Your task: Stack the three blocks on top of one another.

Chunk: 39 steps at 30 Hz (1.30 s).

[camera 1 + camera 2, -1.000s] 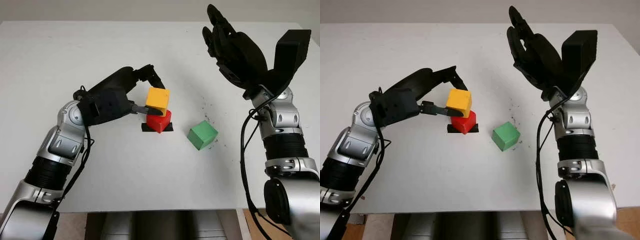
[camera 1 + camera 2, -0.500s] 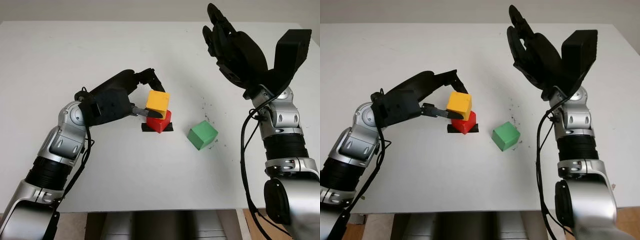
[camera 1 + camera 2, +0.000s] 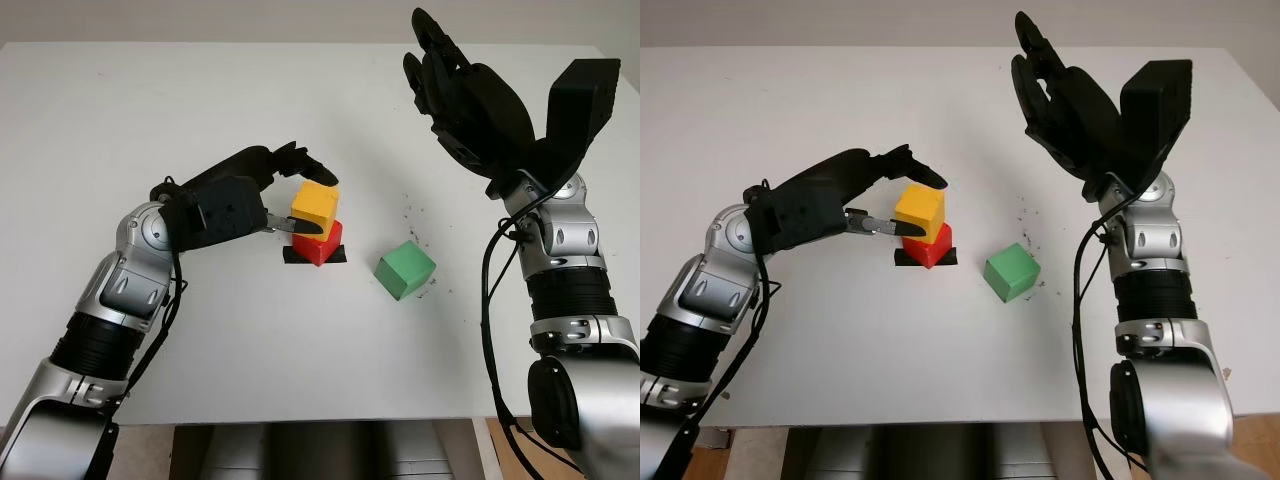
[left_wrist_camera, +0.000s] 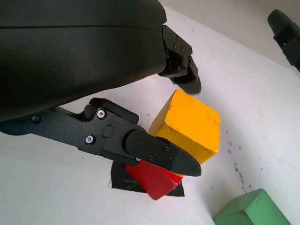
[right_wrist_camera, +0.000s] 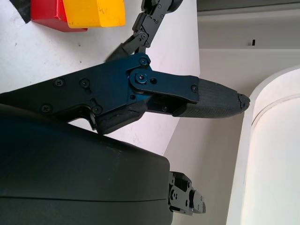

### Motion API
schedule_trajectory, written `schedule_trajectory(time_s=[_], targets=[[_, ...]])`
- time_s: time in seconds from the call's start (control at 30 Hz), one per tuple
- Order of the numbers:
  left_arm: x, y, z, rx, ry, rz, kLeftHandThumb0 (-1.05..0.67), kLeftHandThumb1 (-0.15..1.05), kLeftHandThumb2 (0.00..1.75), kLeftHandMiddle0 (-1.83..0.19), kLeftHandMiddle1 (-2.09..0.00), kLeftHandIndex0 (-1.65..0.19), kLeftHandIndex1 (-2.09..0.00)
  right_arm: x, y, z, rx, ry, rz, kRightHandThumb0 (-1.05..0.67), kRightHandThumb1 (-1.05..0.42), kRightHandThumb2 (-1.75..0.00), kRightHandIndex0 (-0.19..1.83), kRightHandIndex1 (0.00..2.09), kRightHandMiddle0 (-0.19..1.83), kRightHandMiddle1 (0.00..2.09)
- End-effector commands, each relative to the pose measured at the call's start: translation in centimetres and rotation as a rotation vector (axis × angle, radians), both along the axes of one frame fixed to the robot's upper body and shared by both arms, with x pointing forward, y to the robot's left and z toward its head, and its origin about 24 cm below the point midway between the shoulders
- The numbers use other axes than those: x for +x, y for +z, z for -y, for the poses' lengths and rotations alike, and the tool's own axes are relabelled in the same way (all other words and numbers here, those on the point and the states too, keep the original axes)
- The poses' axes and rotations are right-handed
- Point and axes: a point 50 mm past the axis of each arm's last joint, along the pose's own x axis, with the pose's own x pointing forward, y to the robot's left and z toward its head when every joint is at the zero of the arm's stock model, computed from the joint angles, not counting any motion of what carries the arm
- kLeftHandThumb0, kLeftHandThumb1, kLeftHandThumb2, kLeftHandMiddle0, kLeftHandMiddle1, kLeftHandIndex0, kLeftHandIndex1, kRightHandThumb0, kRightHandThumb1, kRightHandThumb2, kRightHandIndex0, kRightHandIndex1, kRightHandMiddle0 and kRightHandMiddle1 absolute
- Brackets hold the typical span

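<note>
yellow block [image 3: 315, 203] atop red block [image 3: 316, 243] — green block [image 3: 405, 269] apart

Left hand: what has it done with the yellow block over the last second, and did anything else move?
The left hand has opened off the yellow block, its fingers now just clear of it. That block sits on the red block, slightly lower than before. The green block stays alone on the table; the right hand stays raised and open.

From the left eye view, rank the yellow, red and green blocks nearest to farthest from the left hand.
1. Yellow block: on top of the stack, between the left hand's fingers.
2. Red block: directly under the yellow one, on the black patch.
3. Green block: alone on the table, off toward the right arm.
</note>
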Motion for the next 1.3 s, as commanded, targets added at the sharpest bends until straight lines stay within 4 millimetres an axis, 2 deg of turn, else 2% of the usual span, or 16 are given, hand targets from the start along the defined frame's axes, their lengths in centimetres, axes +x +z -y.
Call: schedule_trajectory(time_s=[0.0,0.27,0.37,0.47,0.57,0.6,0.63,0.7,0.77,0.83,0.93,0.97,1.07,1.17,1.27], targets=[[-0.2,1.0,0.4,0.013,-0.019,0.029,-0.60,0.98,0.04,0.19,0.00,-0.12,-0.09,-0.2,0.3,0.0,-0.015,0.005,0.017,-0.78,-1.05,-0.62,-0.19,0.00,-0.19,0.00],[-0.6,1.5,0.4,-0.003,-0.074,0.014,-0.64,0.95,0.04,0.19,0.00,0.03,-0.02,-0.2,0.3,0.0,0.005,0.012,0.008,-0.79,-1.05,-0.62,-0.19,0.00,-0.19,0.00],[-0.9,1.9,0.3,-0.045,-0.113,0.012,-0.70,0.94,0.05,0.19,0.00,0.09,-0.01,-0.2,0.3,0.1,0.005,0.010,0.009,-0.78,-1.05,-0.62,-0.19,0.00,-0.19,0.00],[-1.7,2.6,-0.4,-0.132,-0.146,0.034,-0.84,0.94,0.05,0.19,0.00,0.17,-0.01,-0.3,0.4,0.2,0.002,0.018,0.015,-0.78,-1.05,-0.62,-0.19,0.00,-0.19,0.00],[-2.8,3.4,-2.0,-0.235,-0.146,0.075,-0.98,1.02,0.08,0.19,0.00,0.19,0.00,-0.6,0.7,0.3,-0.035,0.025,0.025,-0.79,-1.05,-0.64,-0.19,0.00,-0.19,0.00],[-3.1,3.6,-2.5,-0.271,-0.141,0.089,-1.01,1.04,0.25,0.19,0.00,0.19,0.00,-0.7,0.8,0.3,-0.041,0.027,0.024,-0.79,-1.05,-0.62,-0.19,0.00,-0.19,0.00],[-3.4,3.8,-3.0,-0.301,-0.129,0.115,-1.02,1.04,0.32,0.19,0.00,0.19,0.00,-0.9,0.8,0.4,-0.049,0.030,0.024,-0.79,-1.05,-0.62,-0.19,0.00,-0.19,0.00],[-4.2,4.3,-4.3,-0.385,-0.077,0.173,-0.96,1.05,0.58,0.19,0.00,0.19,0.00,-1.1,1.0,0.8,-0.074,0.023,0.013,-0.77,-1.05,-0.53,-0.19,0.00,-0.19,0.00],[-4.9,4.4,-5.7,-0.516,0.011,0.233,-0.91,1.05,0.62,0.19,0.00,0.19,0.00,-1.4,1.2,1.1,-0.117,0.008,0.002,-0.75,-1.05,-0.38,-0.19,0.00,-0.19,0.00],[-5.2,4.3,-6.3,-0.571,0.059,0.256,-0.89,1.05,0.61,0.19,0.00,0.19,0.00,-1.6,1.2,1.3,-0.140,0.003,-0.002,-0.74,-1.05,-0.27,-0.19,0.00,-0.19,0.01],[-5.5,3.7,-7.4,-0.650,0.153,0.282,-0.88,1.05,0.58,0.19,0.00,0.19,0.00,-2.1,1.4,1.6,-0.227,0.015,0.007,-0.73,-1.04,-0.14,-0.19,0.00,-0.19,0.01],[-5.4,3.2,-8.1,-0.669,0.203,0.285,-0.88,1.05,0.57,0.19,0.00,0.19,0.00,-2.5,1.5,1.8,-0.333,0.008,0.045,-0.72,-1.04,-0.12,-0.19,0.00,-0.19,0.00],[-5.1,1.6,-9.5,-0.682,0.304,0.288,-0.88,1.05,0.61,0.19,0.00,0.19,0.00,-3.8,1.7,2.4,-0.583,0.004,0.111,-0.78,-1.00,-0.07,-0.18,0.01,-0.07,0.06],[-4.6,0.1,-10.2,-0.704,0.381,0.277,-0.87,1.05,0.62,0.19,0.00,0.19,0.00,-5.5,2.0,2.8,-0.766,-0.005,0.177,-0.73,-0.90,-0.04,-0.12,0.05,0.12,0.12],[-4.3,-1.2,-10.6,-0.757,0.427,0.252,-0.86,1.05,0.63,0.19,0.00,0.19,0.00,-7.1,2.0,2.7,-0.953,-0.009,0.246,-0.70,-0.84,-0.03,-0.08,0.07,0.21,0.11]])
